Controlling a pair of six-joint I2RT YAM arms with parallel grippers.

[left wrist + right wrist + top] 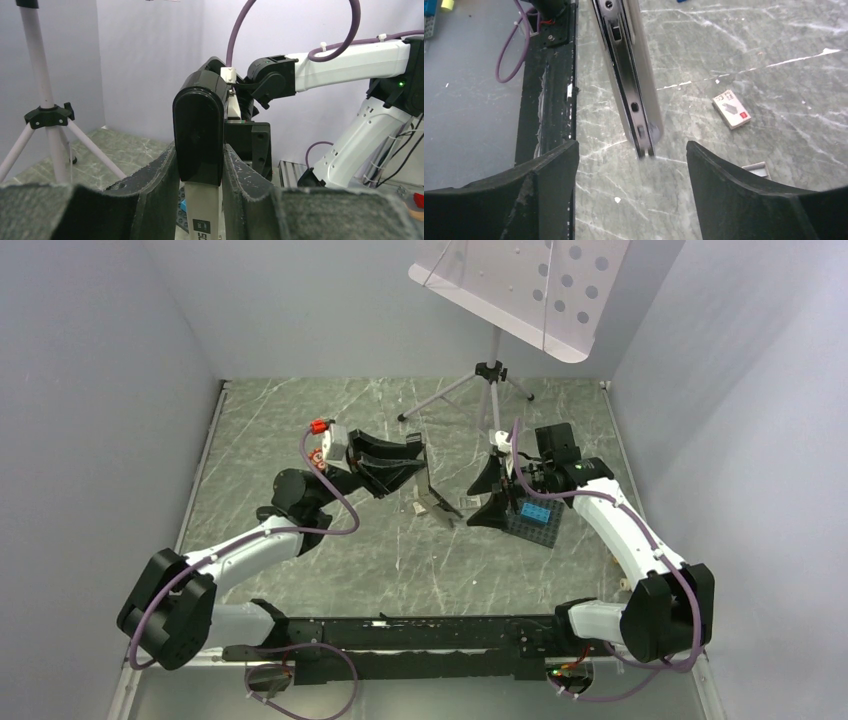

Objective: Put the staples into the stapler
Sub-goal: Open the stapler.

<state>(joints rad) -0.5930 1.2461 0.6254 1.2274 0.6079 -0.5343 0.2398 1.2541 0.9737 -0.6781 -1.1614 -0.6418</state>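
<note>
My left gripper [420, 460] is shut on the black top of the stapler [428, 486] and holds it open above the table. In the left wrist view the fingers [155, 185] clamp the black stapler top [198, 135], with its pale labelled underside below. My right gripper [470, 507] is open and empty, just right of the stapler. In the right wrist view the stapler's metal magazine rail [634, 75] hangs down towards the gap of the right gripper [631, 150]. I cannot make out the staples in any view.
A small white and red staple box [731, 109] and a small open tray [756, 170] lie on the marble table. A dark studded baseplate [545, 532] with a blue brick [534, 512] sits under the right wrist. A tripod [490, 375] stands at the back.
</note>
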